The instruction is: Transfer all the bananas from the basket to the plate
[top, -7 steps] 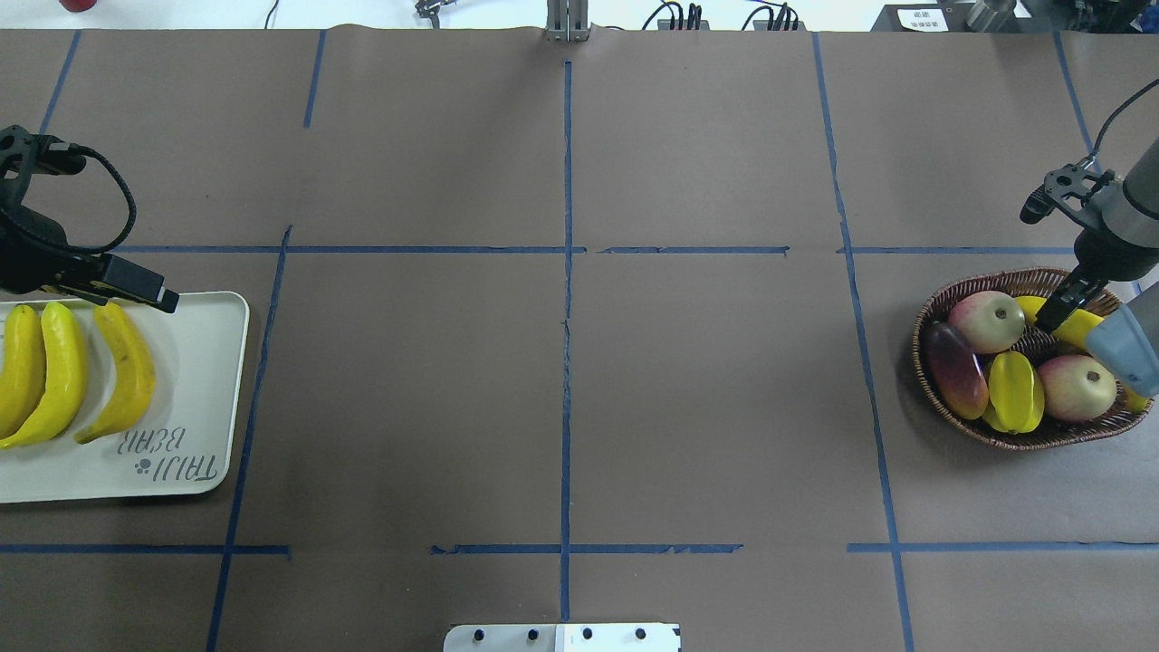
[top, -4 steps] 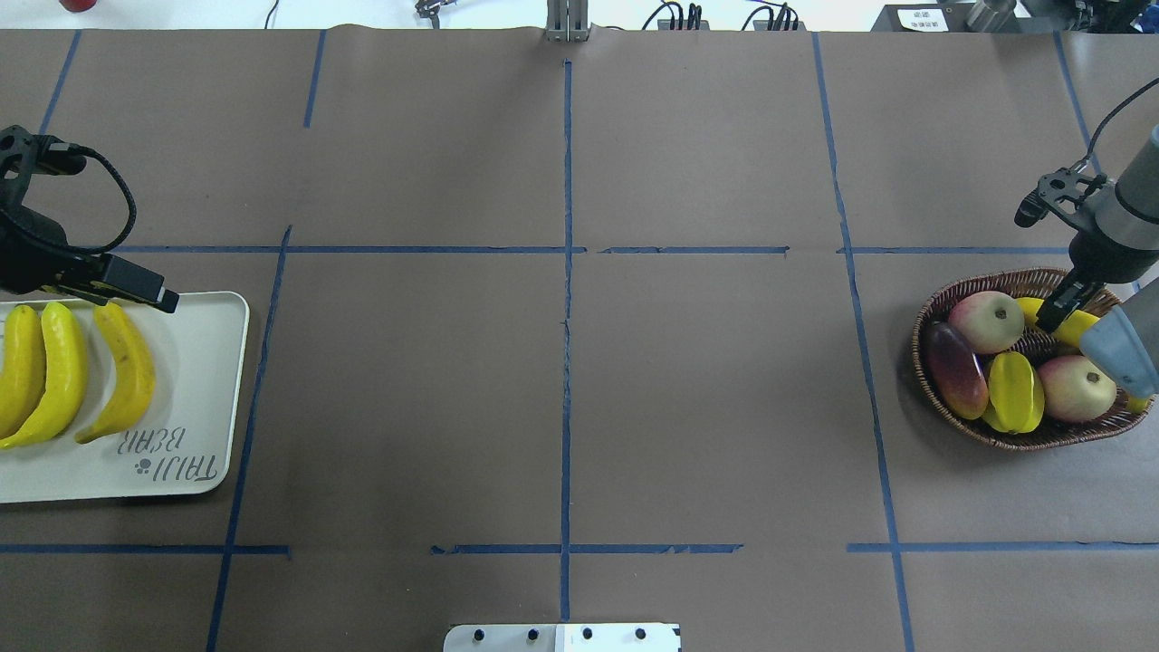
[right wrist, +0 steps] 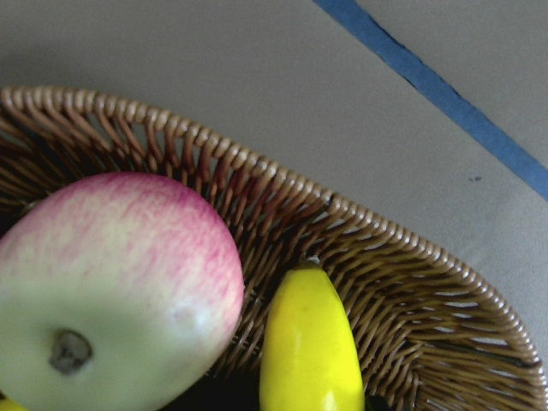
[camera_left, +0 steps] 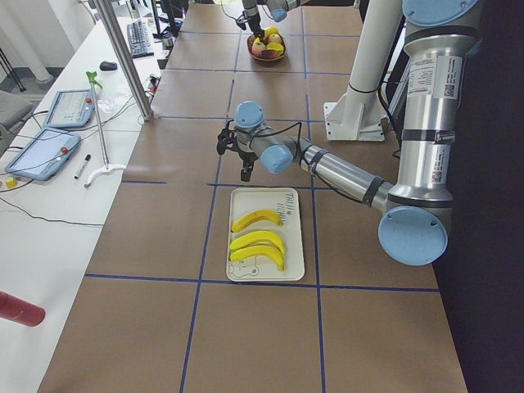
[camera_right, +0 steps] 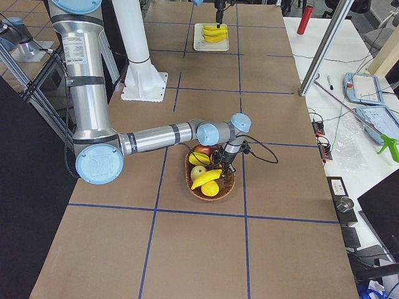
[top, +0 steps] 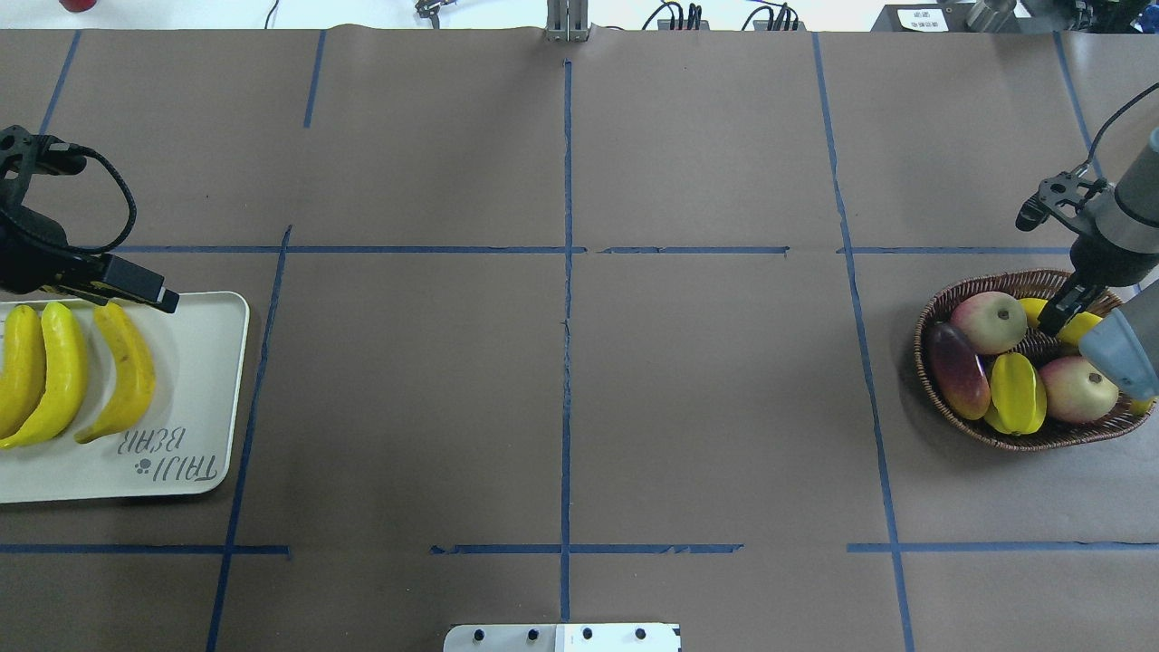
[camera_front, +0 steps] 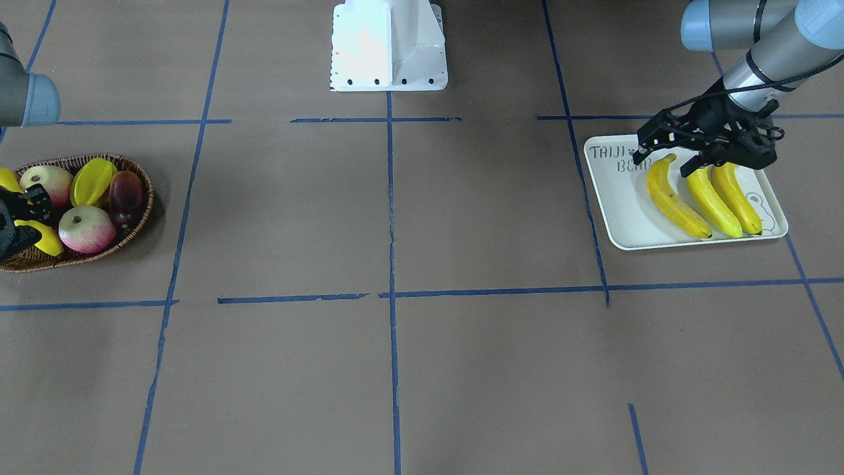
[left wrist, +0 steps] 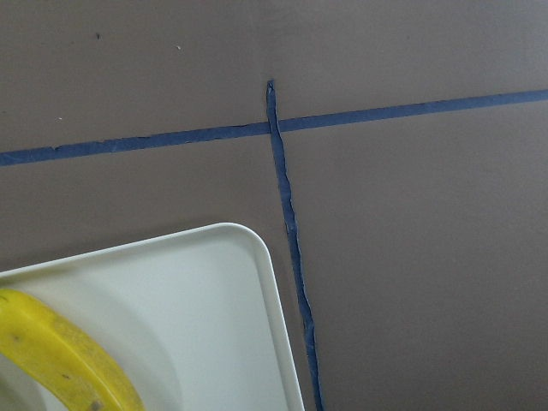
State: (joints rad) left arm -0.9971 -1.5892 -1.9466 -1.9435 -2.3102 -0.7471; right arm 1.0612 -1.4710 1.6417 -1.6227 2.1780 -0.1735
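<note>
At 3 o'clock, right gripper straddles a banana in the basket; grip state cannot be told. At 9 o'clock, left gripper, released, hangs over the plate bearing three bananas.

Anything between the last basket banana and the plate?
Nothing lies on the table between basket and plate. The left gripper hangs open over the plate's far edge, by the three bananas' tips. The bare strip beside them, nearer the basket, is free.
</note>
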